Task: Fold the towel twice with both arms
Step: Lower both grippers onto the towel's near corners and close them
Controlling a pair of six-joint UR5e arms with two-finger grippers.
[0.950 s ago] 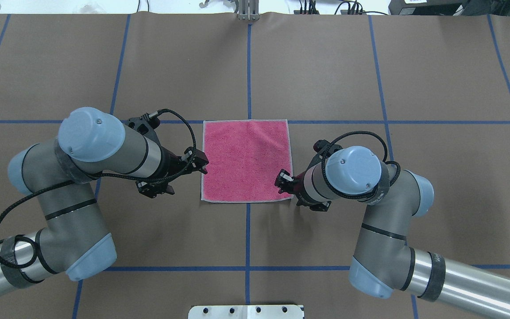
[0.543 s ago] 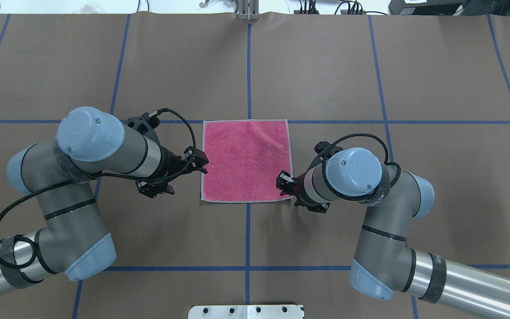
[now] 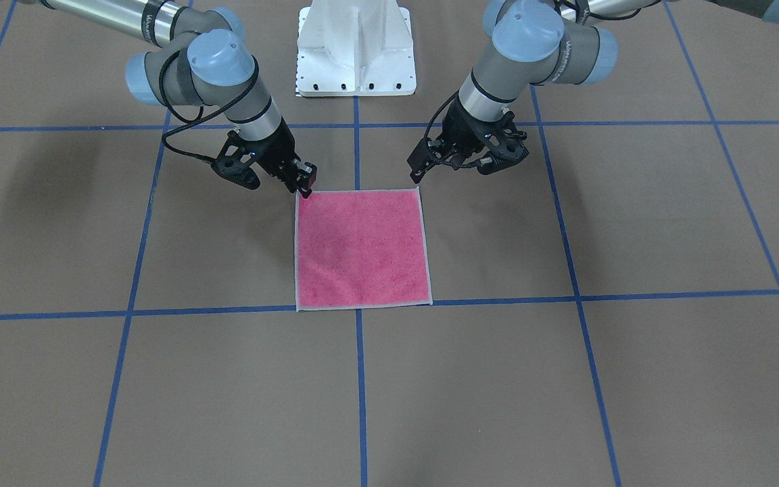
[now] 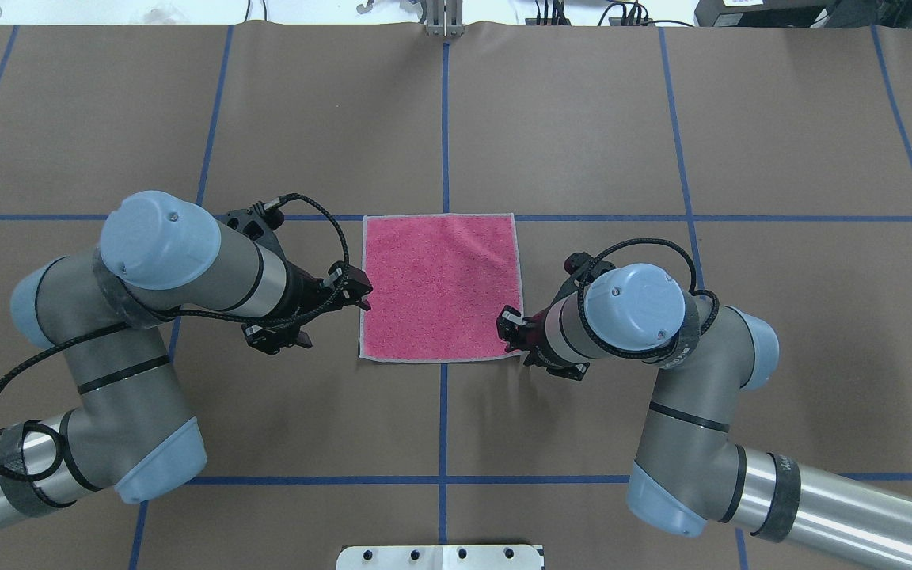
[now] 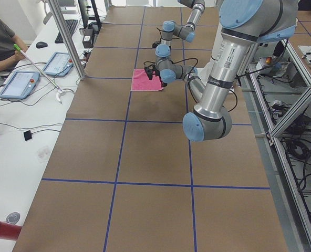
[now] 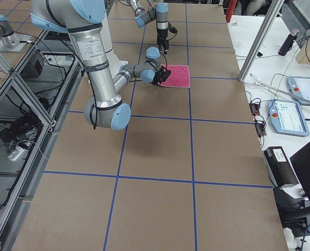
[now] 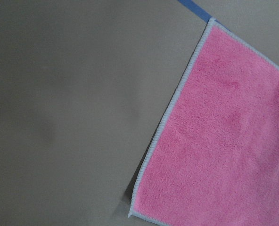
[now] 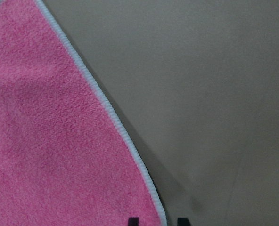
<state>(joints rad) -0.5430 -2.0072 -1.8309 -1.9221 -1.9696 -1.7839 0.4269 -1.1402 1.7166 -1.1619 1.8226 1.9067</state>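
Observation:
The towel lies flat and square on the brown table, pink face up, with its light grey edging all around; it also shows in the front view. My left gripper hovers just off the towel's left edge near the robot-side corner and looks open and empty; its wrist view shows that towel corner but no fingers. My right gripper is low at the towel's right robot-side corner. In its wrist view, two dark fingertips stand apart on either side of the towel's edging. It is partly open and closing.
The white pedestal base stands at the robot side of the table. Blue tape lines grid the brown cover. In the left side view a person sits at a white desk with tablets beyond the far table edge.
My right gripper has stayed in place and has been closing. My left gripper has barely moved. The towel lies as before.

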